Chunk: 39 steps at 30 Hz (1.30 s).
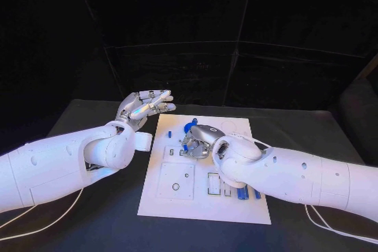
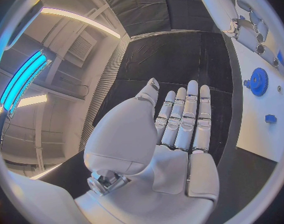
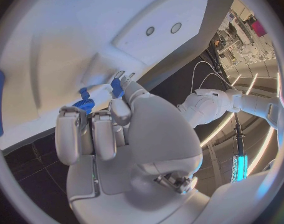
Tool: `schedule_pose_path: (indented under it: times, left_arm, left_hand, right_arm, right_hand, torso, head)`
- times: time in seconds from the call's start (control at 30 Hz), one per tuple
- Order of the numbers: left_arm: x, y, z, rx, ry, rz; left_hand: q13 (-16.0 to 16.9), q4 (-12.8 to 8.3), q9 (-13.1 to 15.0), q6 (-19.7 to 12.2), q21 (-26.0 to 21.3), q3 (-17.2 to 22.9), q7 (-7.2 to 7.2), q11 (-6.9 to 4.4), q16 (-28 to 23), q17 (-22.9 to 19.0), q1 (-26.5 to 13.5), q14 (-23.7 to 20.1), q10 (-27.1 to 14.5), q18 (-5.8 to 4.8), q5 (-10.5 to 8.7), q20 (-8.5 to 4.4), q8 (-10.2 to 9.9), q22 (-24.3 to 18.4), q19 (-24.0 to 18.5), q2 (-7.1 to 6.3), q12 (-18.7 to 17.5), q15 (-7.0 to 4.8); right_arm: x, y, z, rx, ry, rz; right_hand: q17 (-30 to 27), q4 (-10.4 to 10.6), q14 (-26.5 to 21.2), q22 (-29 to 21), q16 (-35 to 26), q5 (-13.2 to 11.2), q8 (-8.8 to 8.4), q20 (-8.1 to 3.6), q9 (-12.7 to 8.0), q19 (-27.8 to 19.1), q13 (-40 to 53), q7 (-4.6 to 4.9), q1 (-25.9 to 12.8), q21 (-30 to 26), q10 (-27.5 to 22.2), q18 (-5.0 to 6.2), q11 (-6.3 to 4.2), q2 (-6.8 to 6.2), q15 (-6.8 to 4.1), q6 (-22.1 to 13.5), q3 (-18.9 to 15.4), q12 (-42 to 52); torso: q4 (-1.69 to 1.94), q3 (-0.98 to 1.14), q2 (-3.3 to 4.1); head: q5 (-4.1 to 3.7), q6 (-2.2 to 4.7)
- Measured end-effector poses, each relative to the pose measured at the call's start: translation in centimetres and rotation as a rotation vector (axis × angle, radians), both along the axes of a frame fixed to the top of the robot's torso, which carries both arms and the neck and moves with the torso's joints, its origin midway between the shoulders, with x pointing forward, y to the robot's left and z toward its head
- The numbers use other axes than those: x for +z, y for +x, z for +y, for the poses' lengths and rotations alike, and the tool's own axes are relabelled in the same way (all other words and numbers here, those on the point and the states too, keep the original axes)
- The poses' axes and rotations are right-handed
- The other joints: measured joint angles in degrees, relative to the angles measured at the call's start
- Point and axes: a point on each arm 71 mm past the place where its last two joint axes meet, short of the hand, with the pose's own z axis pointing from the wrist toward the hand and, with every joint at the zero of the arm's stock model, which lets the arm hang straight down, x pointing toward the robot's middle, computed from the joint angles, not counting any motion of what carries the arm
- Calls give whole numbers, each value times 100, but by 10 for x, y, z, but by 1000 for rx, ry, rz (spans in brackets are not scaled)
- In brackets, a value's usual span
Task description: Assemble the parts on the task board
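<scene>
While my right hand curls over the task board mid-field, pinching a small blue part w/ fingertips, left hand hovers off the far-left corner, fingers straight, together, holding nothing. Risk: thin pinch, part may tilt, slip.

Bare black table left of the task board — right robot hand blocks its middle.
</scene>
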Motion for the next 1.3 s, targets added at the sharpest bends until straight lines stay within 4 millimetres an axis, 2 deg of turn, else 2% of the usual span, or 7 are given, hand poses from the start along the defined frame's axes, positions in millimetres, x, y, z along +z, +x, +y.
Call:
schedule_pose_path:
  times: [0.23, 0.7, 1.0, 1.3]
  left_arm:
    - [0, 0, 0, 0, 0, 0]
    - [0, 1, 0, 1, 1, 1]
    - [-1, 1, -1, 1, 2, 3]
    - [-1, 2, 0, 1, 2, 4]
  left_hand:
    - [0, 0, 0, 0, 0, 0, 0, 0, 0, -5, 0, 0, 0, 0, 0, 0, 0, 0, 0, 0, 0, 0]
    - [-5, -16, 0, 0, 0, -16, 0, 0, 0, -4, 0, 0, 0, 0, 0, 0, -23, -4, 0, 0, 0, 0]
    - [-4, -16, 0, 0, 0, -16, 0, 0, 0, -4, 0, 0, 0, 0, 0, 0, -22, -4, 0, 0, 0, 0]
    - [-4, -16, 0, 0, 0, -16, 0, 0, 0, -3, 0, 0, 0, 0, 0, 0, -22, -3, 0, 0, 0, 0]
  right_arm:
    - [-5, -2, 0, 7, -1, 12]
    - [-7, -1, -1, 10, 0, 15]
    - [-7, 0, -3, 10, 1, 13]
    - [-7, 1, -7, 3, -5, 10]
  right_hand:
    - [0, 14, 0, 0, 0, 0, 0, 0, 0, 0, 44, -5, -45, 0, 0, 0, 0, -58, 0, 8, 14, 0]
    - [4, 32, 0, 0, 0, -5, -16, 0, -6, 0, 45, -7, -45, 0, 0, 0, 0, -59, 0, 28, -5, 0]
    - [3, 33, 0, 0, 0, -6, -50, 0, -13, 0, 21, -29, -111, -1, -1, 1, 1, -126, 0, 84, -7, -3]
    - [3, 36, 0, 0, 0, -28, -114, 0, -39, 0, -65, -58, -166, -1, -62, 0, 61, -180, 0, 116, -10, -122]
  torso:
    - [-1, 2, 0]
    - [6, 5, 2]
    - [6, 5, 5]
    - [6, 5, 5]
  head:
    - [-1, -14]
    - [-9, -14]
    - [-7, -37]
    - [-6, -47]
